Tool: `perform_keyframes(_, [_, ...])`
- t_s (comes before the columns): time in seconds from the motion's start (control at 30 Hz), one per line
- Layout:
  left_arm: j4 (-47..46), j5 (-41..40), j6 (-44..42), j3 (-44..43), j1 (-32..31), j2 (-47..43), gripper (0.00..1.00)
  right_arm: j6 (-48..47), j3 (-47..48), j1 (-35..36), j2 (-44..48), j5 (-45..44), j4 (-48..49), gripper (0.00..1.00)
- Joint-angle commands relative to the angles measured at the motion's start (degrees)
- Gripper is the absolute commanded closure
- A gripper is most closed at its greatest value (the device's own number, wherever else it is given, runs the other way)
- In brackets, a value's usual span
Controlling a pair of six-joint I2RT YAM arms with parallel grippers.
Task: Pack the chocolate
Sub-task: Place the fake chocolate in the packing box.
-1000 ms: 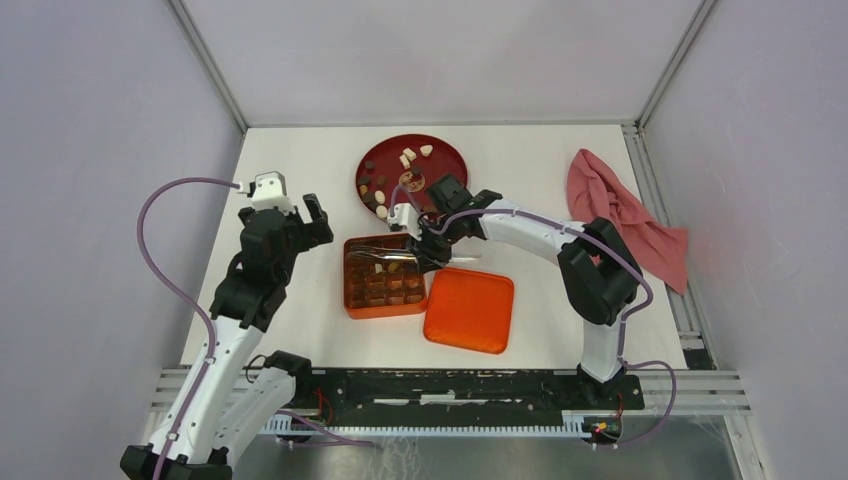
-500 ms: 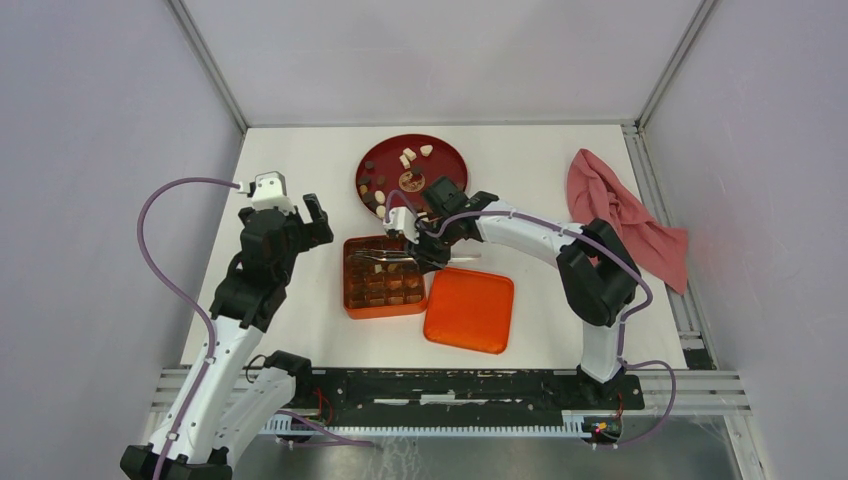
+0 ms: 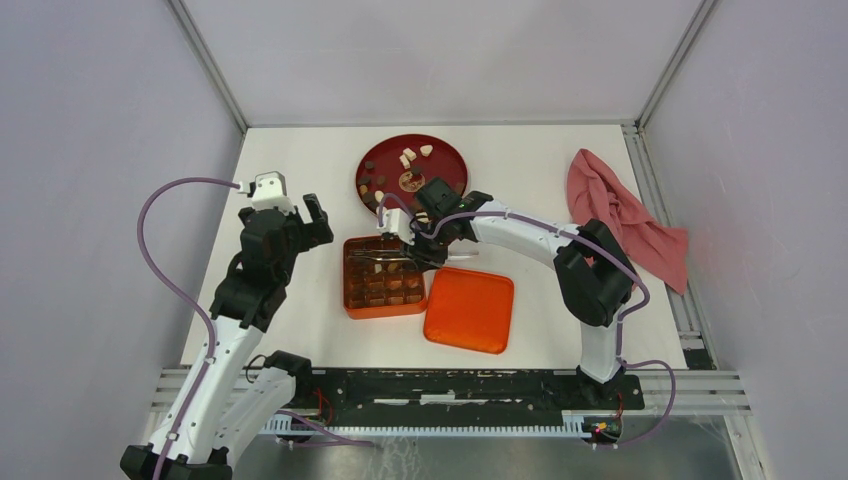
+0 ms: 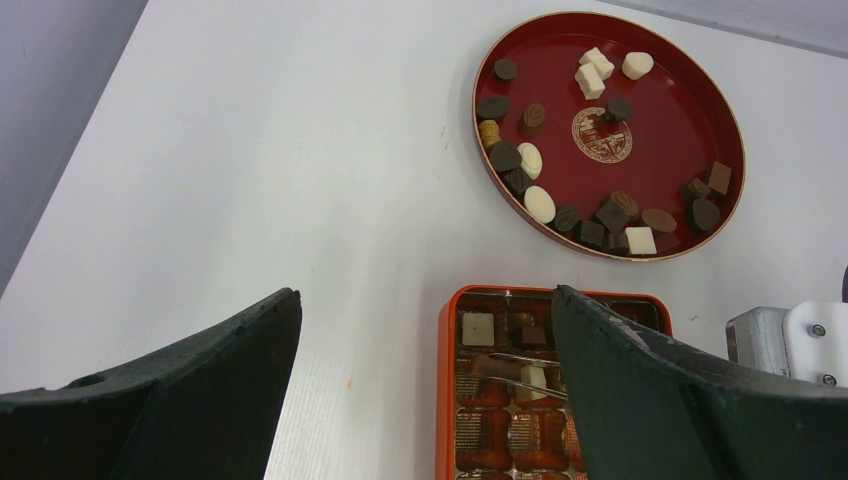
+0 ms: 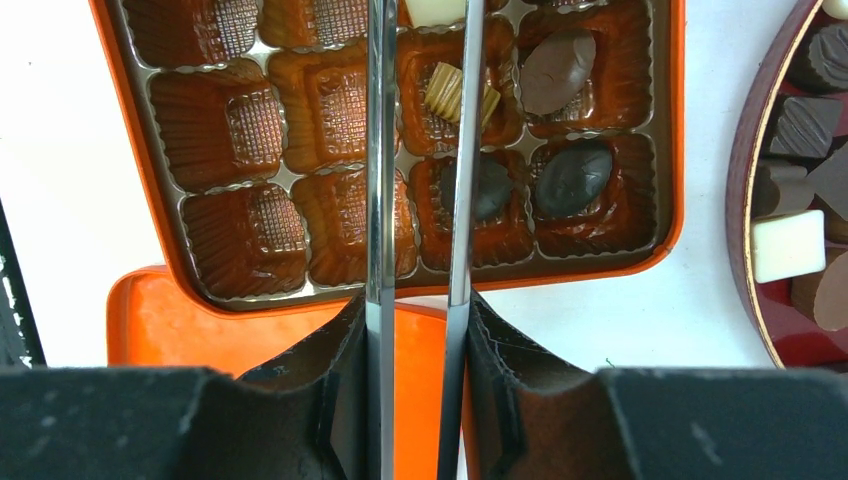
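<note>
The red plate at the back holds several dark brown and cream-white chocolates. The orange box sits in front of it, with chocolates in some cups. My right gripper is shut on metal tweezers that reach left over the box's far rows. In the left wrist view the tweezers pinch a brown piece at their tips above a cup, and the box rim shows. My left gripper is open and empty, raised left of the box.
The orange lid lies right of the box, near my right gripper. A pink cloth is bunched at the table's right edge. White table stretches left of the plate and box.
My right gripper has stayed nearly in place, holding the tweezers over the box. The left arm has not moved.
</note>
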State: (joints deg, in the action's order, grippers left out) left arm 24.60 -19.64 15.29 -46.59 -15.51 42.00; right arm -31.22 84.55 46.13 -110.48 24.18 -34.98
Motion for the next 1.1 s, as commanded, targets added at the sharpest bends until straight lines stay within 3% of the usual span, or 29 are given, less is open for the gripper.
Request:
perform_keyframes(0.0, [-2.5, -1.0, -1.5, 0.0, 0.0, 0.0, 0.0, -0.6, 2.6, 0.4, -0.1, -0.7, -0.2, 0.65])
perform_keyframes(0.33, [-2.6, -0.8, -1.5, 0.0, -0.1, 0.0, 0.0, -0.8, 3.1, 0.4, 0.3, 0.3, -0.8, 0.6])
perform_keyframes(0.7, [-2.6, -0.7, -1.5, 0.0, 0.0, -0.1, 0.0, -0.4, 3.8, -0.9, 4.1, 6.1, -1.2, 0.62])
perform_keyframes(1.07, [-3.4, 1.3, -1.7, 0.4, 0.0, -0.2, 0.0, 1.2, 3.2, -10.8, 7.2, 13.2, -1.0, 0.63])
